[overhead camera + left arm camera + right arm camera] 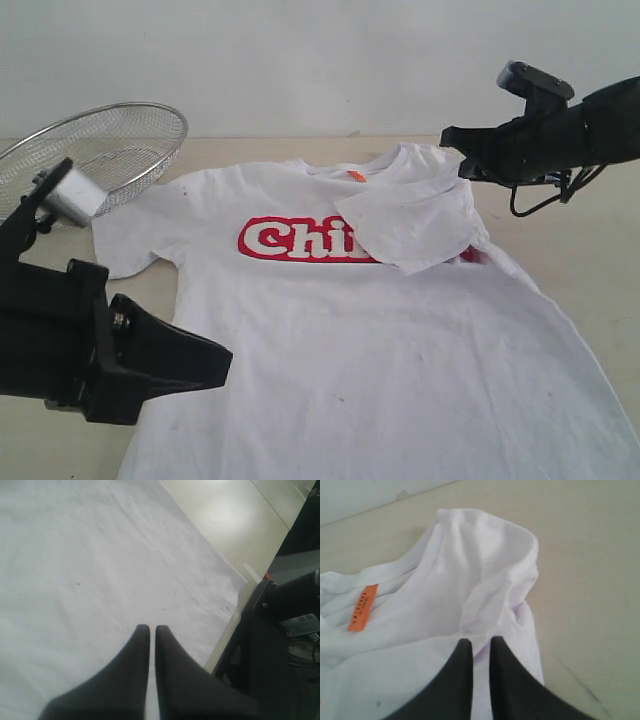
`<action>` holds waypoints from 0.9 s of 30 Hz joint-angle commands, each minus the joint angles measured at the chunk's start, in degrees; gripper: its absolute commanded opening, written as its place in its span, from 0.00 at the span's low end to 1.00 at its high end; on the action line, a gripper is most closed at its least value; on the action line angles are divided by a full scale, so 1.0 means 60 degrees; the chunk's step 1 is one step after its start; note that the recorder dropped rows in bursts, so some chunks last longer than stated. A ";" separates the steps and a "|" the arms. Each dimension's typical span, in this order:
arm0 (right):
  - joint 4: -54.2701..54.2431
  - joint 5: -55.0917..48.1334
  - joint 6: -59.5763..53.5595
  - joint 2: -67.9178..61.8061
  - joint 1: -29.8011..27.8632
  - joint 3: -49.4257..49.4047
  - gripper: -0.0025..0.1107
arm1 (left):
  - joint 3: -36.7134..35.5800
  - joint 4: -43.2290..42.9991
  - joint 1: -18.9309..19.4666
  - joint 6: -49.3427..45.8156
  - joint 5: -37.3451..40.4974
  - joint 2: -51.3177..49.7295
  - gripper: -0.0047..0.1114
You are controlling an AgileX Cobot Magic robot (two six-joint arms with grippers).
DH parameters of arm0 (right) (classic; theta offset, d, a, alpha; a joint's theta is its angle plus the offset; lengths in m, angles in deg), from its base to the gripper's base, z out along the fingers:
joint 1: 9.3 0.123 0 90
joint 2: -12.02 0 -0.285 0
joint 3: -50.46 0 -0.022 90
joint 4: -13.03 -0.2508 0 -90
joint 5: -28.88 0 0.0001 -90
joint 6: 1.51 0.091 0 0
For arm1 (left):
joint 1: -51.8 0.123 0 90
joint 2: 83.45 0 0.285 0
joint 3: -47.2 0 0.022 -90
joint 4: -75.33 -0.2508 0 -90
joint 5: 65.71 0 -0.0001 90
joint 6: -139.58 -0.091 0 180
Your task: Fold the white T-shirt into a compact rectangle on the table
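A white cotton short-sleeved T-shirt (380, 370) lies chest-up across the middle of the broad pale beige bench (590, 270). One sleeve (415, 225) is already turned inward over the chest, hiding the end of the red lettering (295, 240). At the upper right of the exterior view the right pincer (479, 647) sits at the shoulder fold, near the small orange neck tag (362, 607). Its jaws stand narrow, with white cloth showing in the slot between them, and whether they pinch that cloth cannot be told. At the lower left the left pincer (150, 628) hovers over the shirt's plain lower body, closed tight and holding nothing. The fold appears to be at an early stage, with the other sleeve spread flat at the left centre. The risk from here, on this evidence, is twofold. If the right pincer has caught only the top layer, a lift may pull the turned sleeve open or drag the shoulder into a bunch. The closed left pincer, if it brushes the fabric, could rumple the smooth lower panel. A round wire-mesh metal basket (120, 150) stands at the upper left, close to the flat sleeve, and would likely crowd any reach for that sleeve.
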 commanded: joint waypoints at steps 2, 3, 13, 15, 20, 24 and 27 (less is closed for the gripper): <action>0.0062 0.0112 -0.0143 -0.0490 -0.0017 0.0522 0.04 | -0.0036 0.0008 -0.0039 -0.0175 -0.0071 -0.0342 0.08; 0.0062 0.0112 -0.0108 -0.0573 -0.0017 0.0654 0.03 | -0.0036 0.0008 -0.0039 -0.0175 -0.0071 -0.0389 0.08; 0.0086 0.0137 0.0052 -0.0826 -0.0104 0.0945 0.03 | -0.0036 0.0008 -0.0039 -0.0319 -0.0152 -0.0467 0.08; 0.0067 0.0223 0.0052 -0.0826 -0.0104 0.0945 0.03 | -0.0036 0.0094 -0.0039 -0.0435 -0.0149 -0.0467 0.08; 0.0091 0.0348 0.0052 -0.0783 -0.0145 0.0945 0.03 | -0.0036 0.0256 -0.0039 -0.0595 -0.0149 -0.0467 0.08; 0.0295 -0.0892 0.0052 -0.0447 -0.0376 0.0945 0.03 | -0.0036 0.0256 -0.0039 -0.0595 -0.0149 -0.0467 0.08; 0.3283 -0.2058 0.2509 0.0431 -0.0841 0.0889 0.23 | -0.0036 0.0256 -0.0039 -0.0617 -0.0149 -0.0467 0.08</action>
